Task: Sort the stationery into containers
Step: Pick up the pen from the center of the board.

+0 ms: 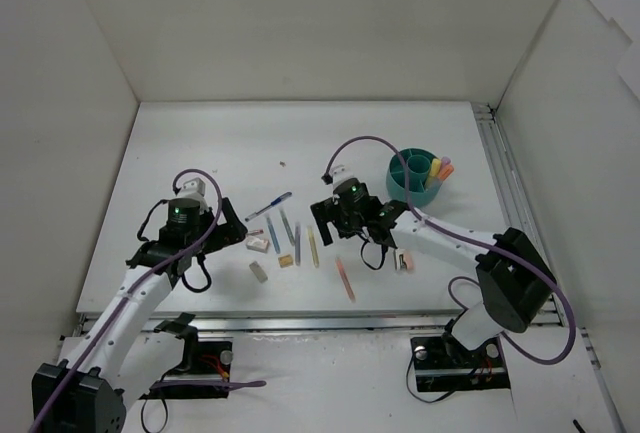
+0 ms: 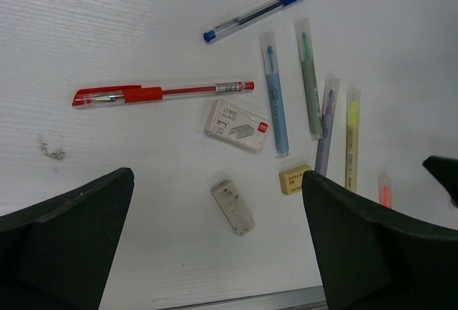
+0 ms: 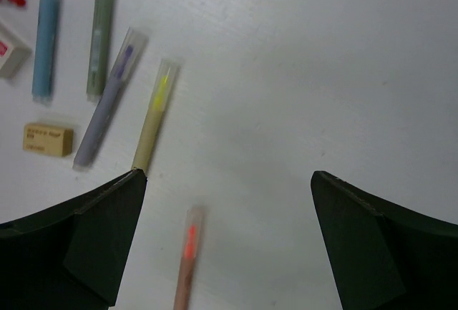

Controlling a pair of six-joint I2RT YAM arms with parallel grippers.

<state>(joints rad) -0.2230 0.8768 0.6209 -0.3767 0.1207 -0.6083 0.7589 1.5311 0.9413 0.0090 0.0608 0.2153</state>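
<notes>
left gripper (image 2: 218, 180) fully spread, holding nothing; white eraser (image 2: 232, 207) on the table below its fingers. right gripper (image 3: 229, 175) likewise spread, empty; orange marker (image 3: 187, 256) on the table below its fingers.

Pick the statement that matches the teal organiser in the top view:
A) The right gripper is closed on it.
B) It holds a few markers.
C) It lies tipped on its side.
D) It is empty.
B: the teal organiser stands upright with a few coloured markers sticking out of it, and the right gripper is open and apart from it.
</notes>
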